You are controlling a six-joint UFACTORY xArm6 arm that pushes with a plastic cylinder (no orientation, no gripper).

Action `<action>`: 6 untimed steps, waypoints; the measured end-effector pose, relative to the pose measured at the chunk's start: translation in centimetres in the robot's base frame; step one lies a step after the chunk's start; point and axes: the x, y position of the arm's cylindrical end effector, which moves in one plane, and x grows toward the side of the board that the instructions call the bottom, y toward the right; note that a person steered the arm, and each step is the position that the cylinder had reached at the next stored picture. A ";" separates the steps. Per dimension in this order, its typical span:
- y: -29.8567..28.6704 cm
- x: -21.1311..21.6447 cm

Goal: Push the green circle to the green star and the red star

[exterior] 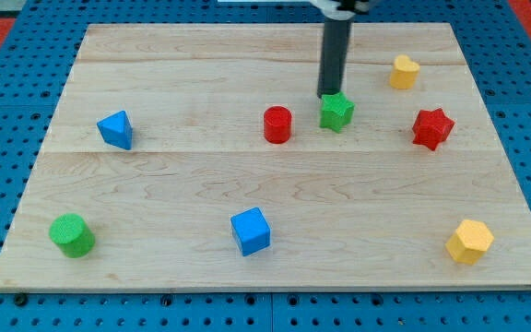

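The green circle [71, 234] stands near the board's bottom left corner. The green star [336, 112] sits right of centre in the upper half. The red star [432, 128] lies further toward the view's right. My tip [328, 95] comes down from the view's top and sits just behind the green star's upper left edge, touching or almost touching it. The tip is far from the green circle.
A red cylinder [277, 124] stands just left of the green star. A blue triangle [115, 129] is at the left, a blue cube [251, 231] at bottom centre. Yellow blocks sit at top right [405, 71] and bottom right [469, 242]. The wooden board [182, 184] lies on blue pegboard.
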 end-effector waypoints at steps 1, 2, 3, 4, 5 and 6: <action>1.8 1.0; 3.6 2.0; 3.3 3.3; 2.4 -0.1; 0.2 1.1; 0.3 3.8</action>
